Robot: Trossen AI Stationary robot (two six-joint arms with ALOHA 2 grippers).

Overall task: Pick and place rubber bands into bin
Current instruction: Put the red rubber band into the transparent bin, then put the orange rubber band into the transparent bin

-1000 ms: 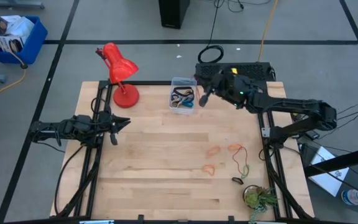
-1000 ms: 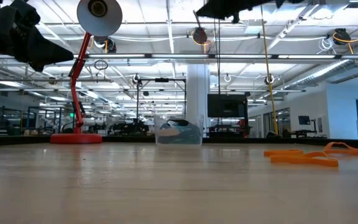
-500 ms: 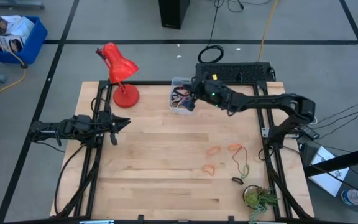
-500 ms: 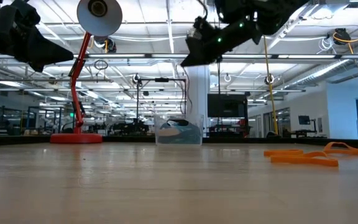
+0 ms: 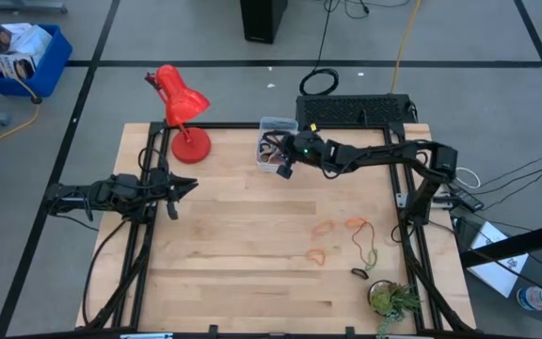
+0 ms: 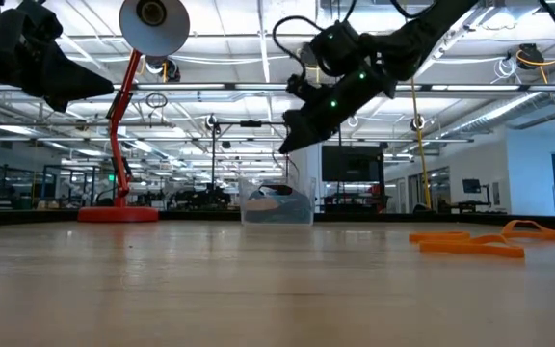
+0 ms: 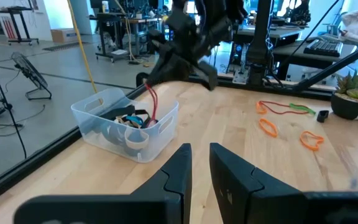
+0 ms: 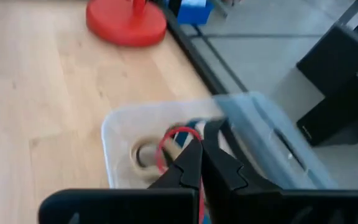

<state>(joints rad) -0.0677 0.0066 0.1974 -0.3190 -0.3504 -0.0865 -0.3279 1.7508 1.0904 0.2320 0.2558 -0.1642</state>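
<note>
Since 1.0 s ago, right gripper (image 5: 284,167) has swung from just off the bin's 3 o'clock side to over the bin (image 5: 273,127), w/ arm stretched further across the table (image 5: 243,273); left arm unchanged. Fig. legend, high view as clock face: bin stands near table's 12 o'clock edge, clear-walled, holding several bands (dark, blue, tan) (image 7: 126,118); red lamp (image 5: 182,108) just beside it toward 9 o'clock. Right gripper hangs above bin's 5 o'clock corner; fingers (image 8: 188,163) pressed together on a red rubber band (image 8: 169,142), which dangles as a loop down into the bin; same red loop (image 7: 152,106) seen from left wrist view, hanging from the dark gripper into the box. Low view: right gripper (image 6: 292,145) clearly above bin rim (image 6: 277,183), not touching it. Left gripper (image 5: 179,188) waits near table's 9 o'clock edge, well apart from bin; fingers (image 7: 179,168) nearly together, narrow gap between, holding nothing. Loose rubber bands (image 5: 344,240) lie toward 4 o'clock: orange loops, an olive-green one, a small black one nearest the edge; potted plant (image 5: 390,301) at the 5 o'clock corner.
</note>
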